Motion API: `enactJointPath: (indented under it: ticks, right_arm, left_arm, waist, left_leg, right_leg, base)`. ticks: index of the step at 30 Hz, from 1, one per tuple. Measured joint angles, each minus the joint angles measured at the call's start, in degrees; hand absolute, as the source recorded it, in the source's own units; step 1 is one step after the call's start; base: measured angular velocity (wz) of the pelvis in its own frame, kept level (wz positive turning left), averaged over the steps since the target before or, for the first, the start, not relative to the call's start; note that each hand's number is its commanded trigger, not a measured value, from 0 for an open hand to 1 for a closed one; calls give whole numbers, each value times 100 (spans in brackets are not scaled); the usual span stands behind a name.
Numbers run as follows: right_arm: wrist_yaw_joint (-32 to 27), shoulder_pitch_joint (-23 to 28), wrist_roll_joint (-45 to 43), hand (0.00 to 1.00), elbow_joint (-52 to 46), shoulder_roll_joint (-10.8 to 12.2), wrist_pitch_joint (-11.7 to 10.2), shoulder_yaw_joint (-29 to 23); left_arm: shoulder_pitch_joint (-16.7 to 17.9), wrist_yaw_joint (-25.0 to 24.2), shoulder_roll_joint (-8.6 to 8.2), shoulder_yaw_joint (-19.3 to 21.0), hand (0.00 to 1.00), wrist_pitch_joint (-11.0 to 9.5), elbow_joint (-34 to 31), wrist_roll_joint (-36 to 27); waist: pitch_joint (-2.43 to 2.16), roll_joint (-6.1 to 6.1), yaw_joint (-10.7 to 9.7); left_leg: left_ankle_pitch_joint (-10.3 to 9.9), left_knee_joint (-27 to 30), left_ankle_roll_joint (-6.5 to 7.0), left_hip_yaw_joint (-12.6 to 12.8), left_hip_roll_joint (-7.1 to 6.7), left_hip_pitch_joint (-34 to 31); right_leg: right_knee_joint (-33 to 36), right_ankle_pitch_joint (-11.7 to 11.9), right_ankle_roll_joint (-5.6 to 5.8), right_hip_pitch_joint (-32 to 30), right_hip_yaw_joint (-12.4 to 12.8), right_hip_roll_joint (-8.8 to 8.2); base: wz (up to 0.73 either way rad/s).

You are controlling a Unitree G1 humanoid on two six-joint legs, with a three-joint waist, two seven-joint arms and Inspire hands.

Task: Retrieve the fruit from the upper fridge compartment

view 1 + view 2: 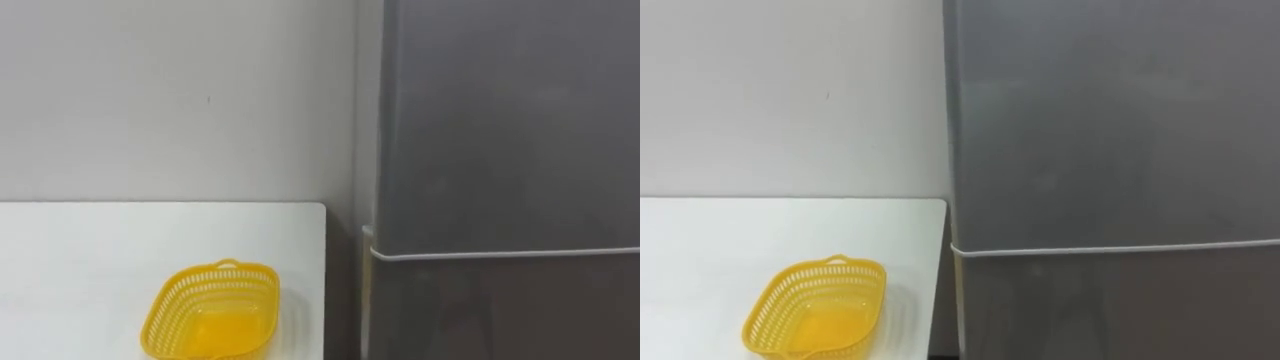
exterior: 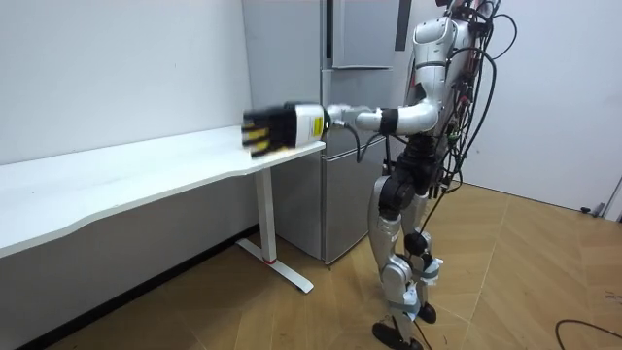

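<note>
Currently one tall grey smooth-faced fridge stands directly before the robot, just beside the right end of one white rectangular table. It has three doors, the upper door, the middle door and the lower door. All are closed, and two meet at one pale horizontal seam; their faces are plain matt grey. One yellow perforated plastic basket (small loop handle on its far rim) rests on the table near that end. In the room view the robot stands upright, its left hand held out at chest height towards the table's end; whether the hand is wide or closed cannot be told
</note>
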Motion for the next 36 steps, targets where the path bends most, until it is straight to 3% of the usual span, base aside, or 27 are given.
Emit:
enactJointPath:
  ticks: [8,13,24,30,34,36]
  right_arm:
    - [126,139,-18,0,95,13,-185,23]
    - [365,144,-31,0,129,25,-184,39]
    - [785,-86,-212,0,443,20,-166,161]
    - [797,-359,-210,0,692,15,-176,411]
    - [854,-531,-206,0,812,11,-178,495]
    - [863,-534,-204,0,820,2,-176,504]
  left_arm:
    - [-170,-157,432,-1,0,-459,-1769,300]
    - [-344,-861,436,-399,0,-500,-2383,289]
    - [-720,-3346,425,-2056,0,-352,-2598,-94]
    - [-751,-4206,413,-2867,0,-247,-2586,-113]
    - [-877,-4645,392,-3095,0,-79,-2572,-115]
    - [-881,-4842,385,-3197,0,-37,-2572,-109]
  waist:
    - [52,34,-106]
    - [86,51,-284]
    - [91,-20,-697]
    - [117,-57,-868]
    - [143,-103,-959]
    - [136,-122,-977]
  left_leg:
    - [0,34,1,-68,-14,-18]
    - [2,39,3,-137,-23,-37]
    - [9,17,10,-104,-19,-74]
    - [9,11,10,-39,-8,-102]
    - [9,-2,10,-28,-3,-85]
    - [9,-5,10,-22,-2,-66]
  right_leg:
    - [-10,-1,1,23,-29,-11]
    - [-14,-6,9,52,-70,-11]
    - [-56,-7,11,-8,-20,-8]
    - [14,-7,11,-107,43,0]
    - [12,-7,10,-102,70,2]
    - [9,-6,9,-86,78,7]
  base:
    - [3]
    - [8]
    - [-3]
    - [-9]
    - [-2]
    - [-2]
